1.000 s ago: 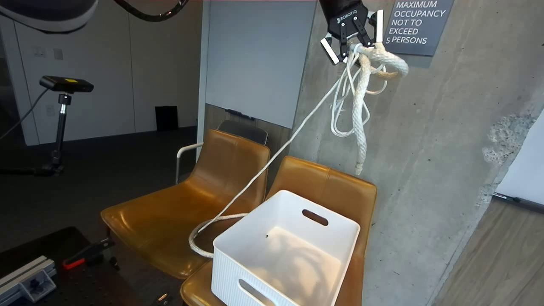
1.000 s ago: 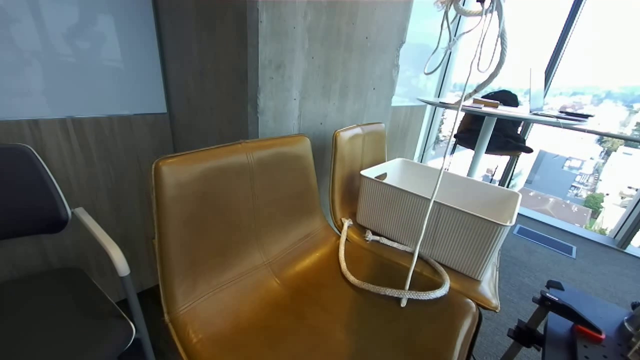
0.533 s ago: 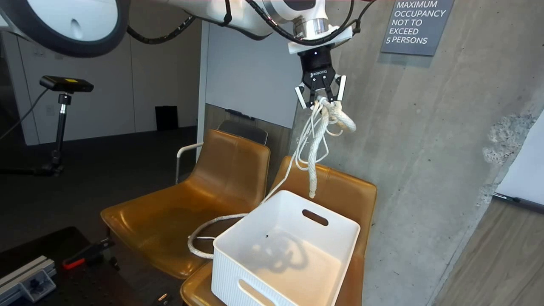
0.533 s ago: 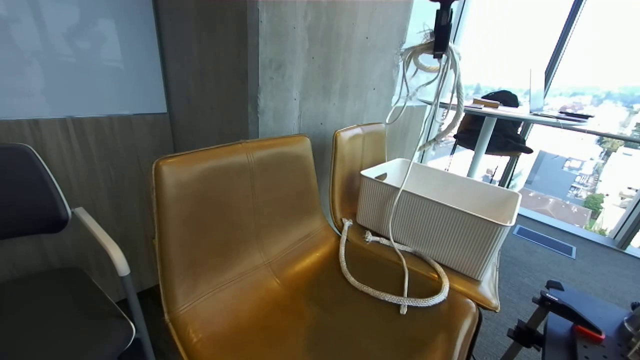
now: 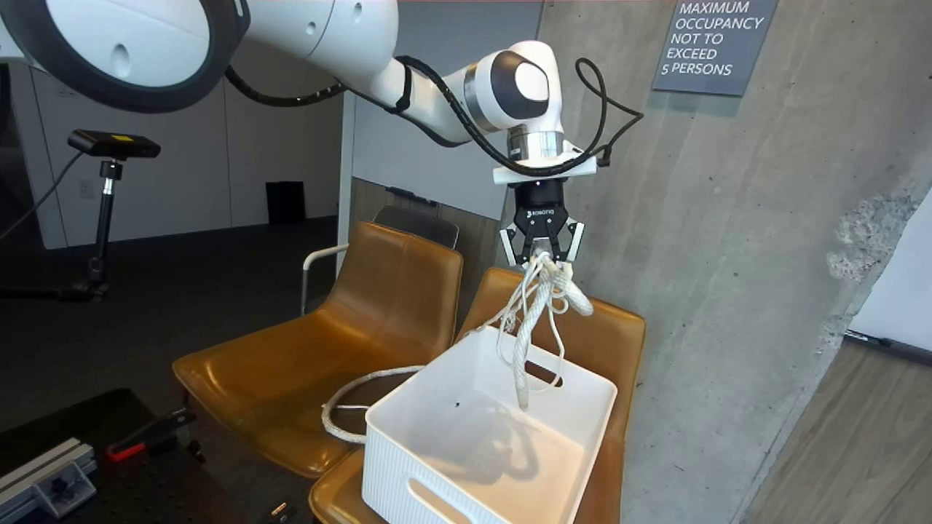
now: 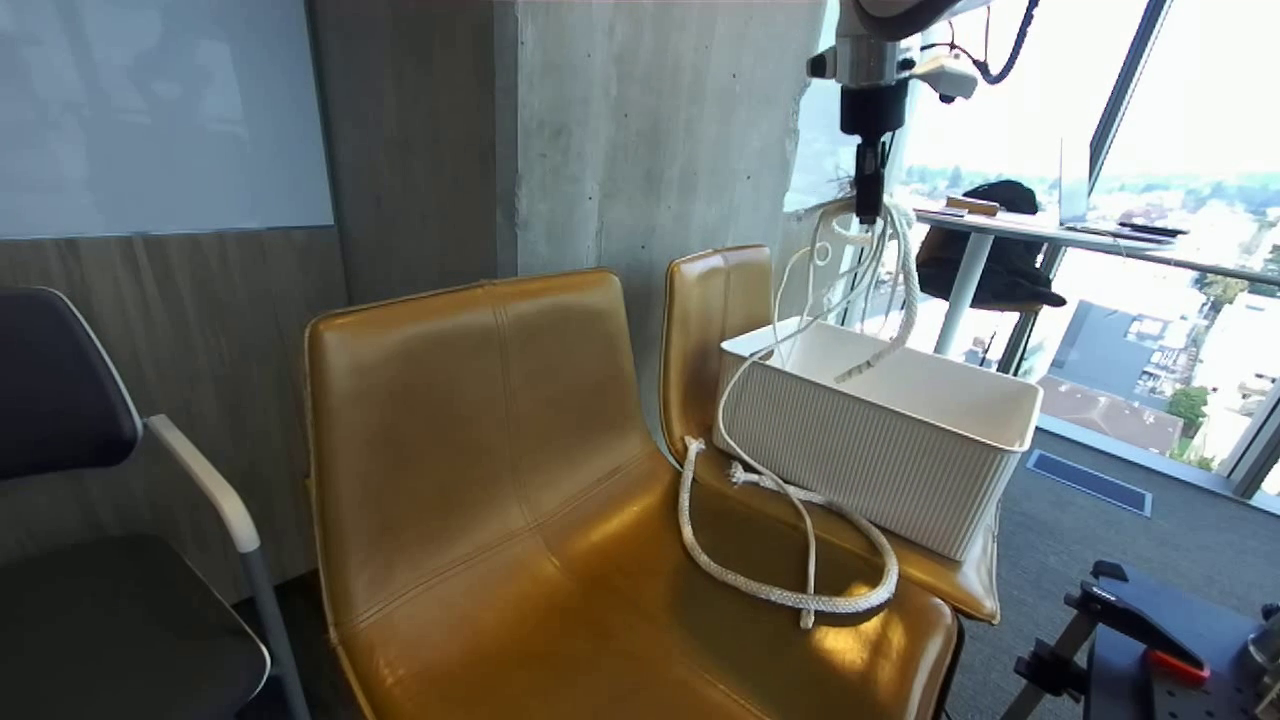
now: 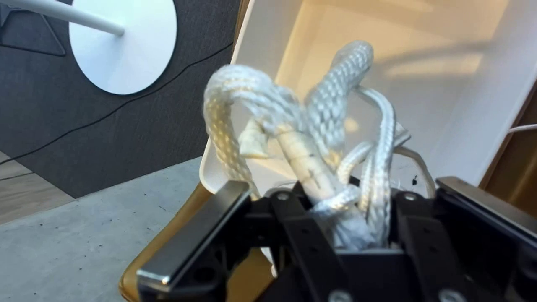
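over the bin (image 5: 488, 437), gripper (image 5: 542, 259) downward

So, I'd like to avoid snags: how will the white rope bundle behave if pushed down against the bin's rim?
The rope bundle is probably floppy, since much of it hangs below the gripper. The thick loop may resist bending, as it arches out in the wrist view. The thin cord could catch, because it reaches down to a brown chair seat.

White bin (image 6: 875, 445) common to all: both exterior views oblique from different sides, wrist view close above
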Action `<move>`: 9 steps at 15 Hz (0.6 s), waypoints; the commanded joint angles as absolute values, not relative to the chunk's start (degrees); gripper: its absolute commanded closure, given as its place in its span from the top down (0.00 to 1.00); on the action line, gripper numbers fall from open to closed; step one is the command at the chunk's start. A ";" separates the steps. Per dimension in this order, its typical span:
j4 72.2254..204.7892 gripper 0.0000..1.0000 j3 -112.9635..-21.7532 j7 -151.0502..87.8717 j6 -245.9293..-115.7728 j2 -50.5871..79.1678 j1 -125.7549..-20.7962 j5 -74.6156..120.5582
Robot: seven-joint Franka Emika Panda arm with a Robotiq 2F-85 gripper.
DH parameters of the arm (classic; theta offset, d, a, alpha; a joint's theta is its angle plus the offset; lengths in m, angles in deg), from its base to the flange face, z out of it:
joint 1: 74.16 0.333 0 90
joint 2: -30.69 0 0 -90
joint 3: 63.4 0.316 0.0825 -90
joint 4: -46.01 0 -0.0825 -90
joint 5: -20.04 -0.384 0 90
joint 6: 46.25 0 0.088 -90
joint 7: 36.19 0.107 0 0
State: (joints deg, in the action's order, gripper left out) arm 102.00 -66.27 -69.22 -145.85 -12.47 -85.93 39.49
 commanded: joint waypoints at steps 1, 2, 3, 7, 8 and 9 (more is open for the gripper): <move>112.41 0.03 -66.12 -67.92 -151.33 -8.42 -88.16 38.59; 114.60 0.03 -65.96 -67.74 -152.50 -8.01 -88.67 38.45; 116.95 0.03 -65.83 -67.39 -153.79 -7.46 -88.96 38.44; 124.84 0.38 -66.60 -66.48 -158.28 -5.57 -88.48 37.82; 126.60 0.44 -66.80 -66.10 -159.44 -4.79 -88.33 38.09; 128.32 0.52 -66.88 -65.93 -160.51 -3.74 -88.25 38.31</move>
